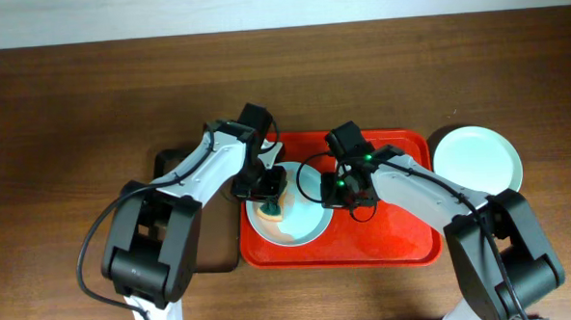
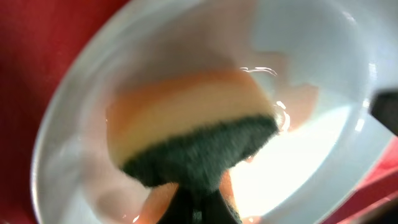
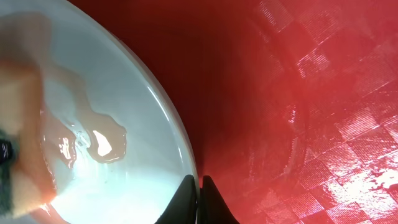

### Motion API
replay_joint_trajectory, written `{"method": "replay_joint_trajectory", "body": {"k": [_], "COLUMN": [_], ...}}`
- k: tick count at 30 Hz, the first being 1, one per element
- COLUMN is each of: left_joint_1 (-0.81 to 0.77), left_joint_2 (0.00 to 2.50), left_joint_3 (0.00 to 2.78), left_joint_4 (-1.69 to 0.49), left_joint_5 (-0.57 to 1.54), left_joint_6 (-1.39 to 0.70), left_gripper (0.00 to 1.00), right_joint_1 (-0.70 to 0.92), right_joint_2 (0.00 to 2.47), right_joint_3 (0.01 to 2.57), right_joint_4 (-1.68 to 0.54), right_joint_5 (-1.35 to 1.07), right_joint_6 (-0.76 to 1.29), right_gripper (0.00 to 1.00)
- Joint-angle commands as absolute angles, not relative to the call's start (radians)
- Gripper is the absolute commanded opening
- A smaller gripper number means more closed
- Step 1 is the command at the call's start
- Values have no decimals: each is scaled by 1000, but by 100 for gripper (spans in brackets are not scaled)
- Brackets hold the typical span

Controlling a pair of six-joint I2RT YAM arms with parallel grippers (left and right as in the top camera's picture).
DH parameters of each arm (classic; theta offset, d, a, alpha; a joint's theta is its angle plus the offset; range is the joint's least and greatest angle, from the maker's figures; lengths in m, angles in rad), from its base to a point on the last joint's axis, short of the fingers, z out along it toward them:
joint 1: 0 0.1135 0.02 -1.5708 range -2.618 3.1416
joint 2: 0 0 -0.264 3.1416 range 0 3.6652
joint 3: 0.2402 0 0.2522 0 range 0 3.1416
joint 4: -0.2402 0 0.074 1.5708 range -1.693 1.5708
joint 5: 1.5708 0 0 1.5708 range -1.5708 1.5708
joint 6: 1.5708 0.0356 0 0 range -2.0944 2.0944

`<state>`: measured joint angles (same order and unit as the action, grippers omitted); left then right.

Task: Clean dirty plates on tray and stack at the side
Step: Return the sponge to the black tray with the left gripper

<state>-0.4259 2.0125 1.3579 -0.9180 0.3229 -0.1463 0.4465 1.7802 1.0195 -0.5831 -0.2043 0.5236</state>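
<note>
**Scrubbing step: sponge on the pale blue plate (image 1: 306, 229) at the left end of the tray (image 1: 395, 244).**
The left end effector (image 1: 266, 189) is clamped on a yellow-and-green sponge (image 2: 193, 134) pressed into the plate, where pinkish smears and water show. The right end effector (image 3: 199, 185), narrowed to a slit, appears to pinch the plate's right rim. The next move probably calls for wiping the last smears, then lifting the plate onto the second plate (image 1: 477, 159) on the counter just right of the tray.

Both closed: left pincer (image 2: 198, 202), right pincer (image 3: 199, 193).
</note>
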Motion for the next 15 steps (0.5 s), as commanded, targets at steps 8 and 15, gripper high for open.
{"method": "replay_joint_trajectory", "body": {"k": [8, 15], "left_joint_1": [-419, -501], "left_joint_2": [1978, 2068], "left_joint_3": [1369, 1372], "left_joint_4": [-893, -828], "left_joint_5": [194, 600], "left_joint_6": [-160, -73], "left_gripper": [0, 0], "right_joint_1": [451, 451], "right_joint_2": [1776, 1776], "right_joint_3": [1009, 1009], "right_joint_4": [-579, -579], "right_joint_5": [-213, -213], "right_joint_6": [529, 529], "right_gripper": [4, 4]}}
